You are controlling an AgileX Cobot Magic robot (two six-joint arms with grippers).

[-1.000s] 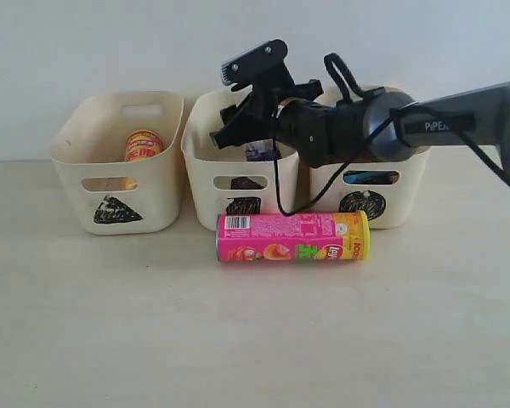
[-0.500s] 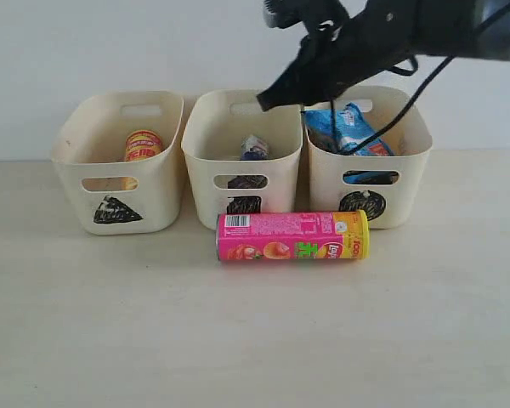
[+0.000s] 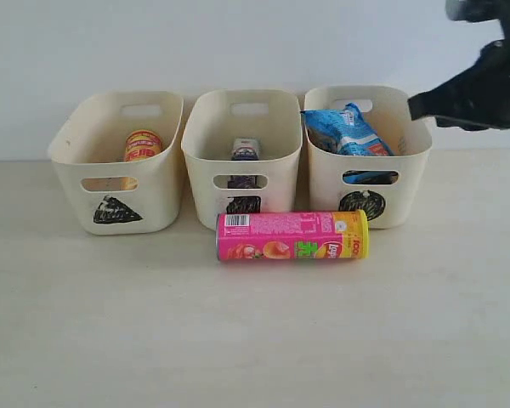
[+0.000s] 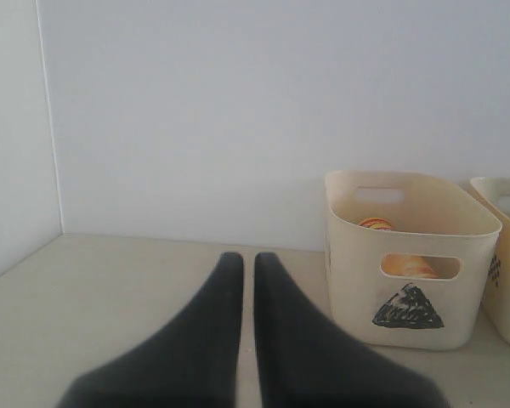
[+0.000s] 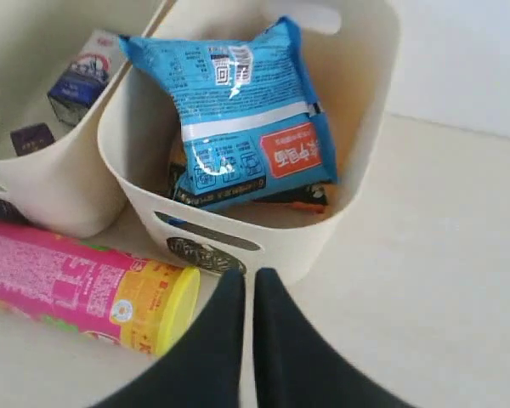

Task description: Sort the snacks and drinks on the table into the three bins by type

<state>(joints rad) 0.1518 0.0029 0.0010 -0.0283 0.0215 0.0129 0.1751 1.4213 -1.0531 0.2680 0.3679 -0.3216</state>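
Pink-yellow tube [image 3: 292, 235] is the only item left out, lying toward the table's [image 3: 110, 340] back edge, just in front of the bins. Right gripper [image 5: 248, 280] has pulled clear of the middle bin [image 3: 202, 166], fingers together and empty, with the carton [image 3: 245, 150] inside. Left gripper [image 4: 247, 259] is together too. The tube likely goes in the triangle bin [image 3: 72, 170].

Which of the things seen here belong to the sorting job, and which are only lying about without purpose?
Belong to the job: pink-yellow tube on the table; yellow-red tube, white-blue carton, dark carton, blue bag; triangle bin, square bin, circle bin.
Only lying about: no loose thing shows; only the white wall behind.
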